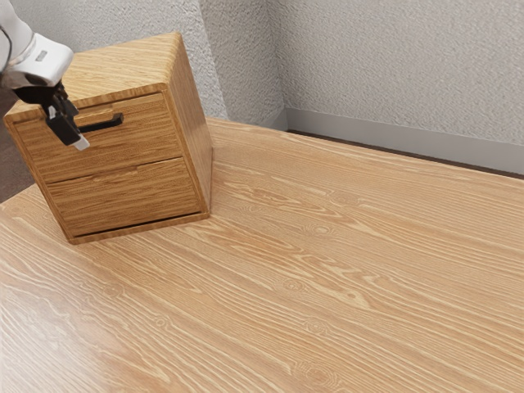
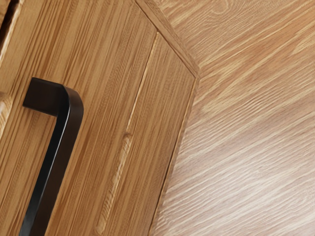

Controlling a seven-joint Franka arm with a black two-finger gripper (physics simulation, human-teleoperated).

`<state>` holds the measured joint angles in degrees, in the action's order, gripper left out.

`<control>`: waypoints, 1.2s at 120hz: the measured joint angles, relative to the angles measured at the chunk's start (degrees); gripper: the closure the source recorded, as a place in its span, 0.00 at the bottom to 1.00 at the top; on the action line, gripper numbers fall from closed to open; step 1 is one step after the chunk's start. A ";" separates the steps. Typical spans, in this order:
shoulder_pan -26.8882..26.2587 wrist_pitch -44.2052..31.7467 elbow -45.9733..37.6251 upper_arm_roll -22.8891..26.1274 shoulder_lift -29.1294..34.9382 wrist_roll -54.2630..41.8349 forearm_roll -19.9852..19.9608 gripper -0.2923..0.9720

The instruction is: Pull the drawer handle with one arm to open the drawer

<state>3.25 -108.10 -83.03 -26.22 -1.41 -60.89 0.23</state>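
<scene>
Black two-finger gripper [image 1: 70, 131] is working at the front of the small bamboo-grained wooden cabinet [image 1: 182, 90], at the end of the slim black bar handle [image 1: 105, 124] on its upper drawer [image 1: 131, 147]; whether it is clasping the bar, I cannot tell. I am judging that a good pull is running straight out from the cabinet's face, never sideways. Light oak-grained tabletop [image 1: 344, 270] is lying open before the cabinet, offering room.

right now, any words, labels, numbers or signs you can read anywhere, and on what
None can be read.
The cabinet, its black handle and the table bear no text.
A grey mark on the arm is too small to read.
</scene>
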 joint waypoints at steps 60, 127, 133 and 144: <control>4.44 -3.75 2.05 -0.95 -5.15 -2.87 -0.03 0.23; 4.14 -5.37 3.20 -0.45 -7.36 -4.12 -3.06 0.23; 4.16 -5.05 4.34 -0.17 -8.61 -4.20 -3.02 0.23; 4.26 -4.83 5.66 0.88 -9.45 -4.28 -2.95 0.23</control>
<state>7.51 -112.93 -77.37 -25.34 -10.87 -65.16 -2.71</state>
